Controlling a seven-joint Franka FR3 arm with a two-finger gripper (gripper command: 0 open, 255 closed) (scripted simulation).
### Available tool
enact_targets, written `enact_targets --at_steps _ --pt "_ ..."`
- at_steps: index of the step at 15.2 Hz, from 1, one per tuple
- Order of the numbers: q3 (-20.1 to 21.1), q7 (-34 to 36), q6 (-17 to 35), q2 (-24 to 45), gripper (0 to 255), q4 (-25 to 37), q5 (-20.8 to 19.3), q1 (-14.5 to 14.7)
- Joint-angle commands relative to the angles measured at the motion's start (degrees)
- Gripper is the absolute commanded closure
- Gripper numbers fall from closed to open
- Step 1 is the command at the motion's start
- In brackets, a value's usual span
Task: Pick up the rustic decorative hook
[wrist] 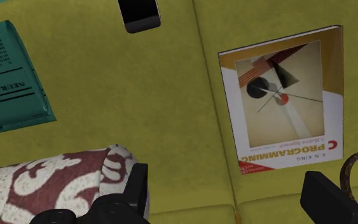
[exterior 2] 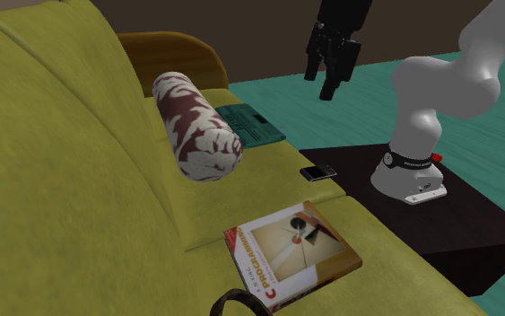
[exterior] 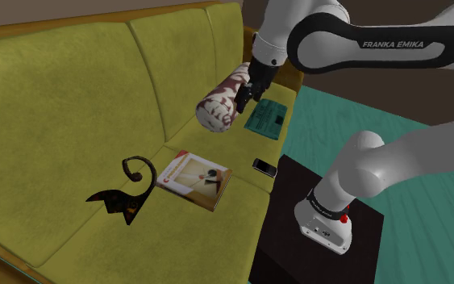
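Plush olive sofa; dark scrolled hook lies near flat rectangular book; fingers spread, empty.

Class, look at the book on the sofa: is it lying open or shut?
Shut. The book lies flat on the sofa, cover up, no pages spread.

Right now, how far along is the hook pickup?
Done: nothing; the dark hook lies on the sofa beside the book. In hand: nothing; the gripper hovers by the bolster, fingers open, empty. Left: move over the hook, descend, grasp, lift.
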Motion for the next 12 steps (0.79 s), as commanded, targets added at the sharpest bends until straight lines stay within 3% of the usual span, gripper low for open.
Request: enact_targets --at_steps 1,7,12 --pt "1.9 1.5 5.2 2.1 0 -1.4 0.4 0.6" --pt "8.1 6.4 18.8 10.2 0 -2.7 -0.3 1.4" --pt "14.4 12.6 29.3 18.8 0 -1.3 -4.4 -0.2"
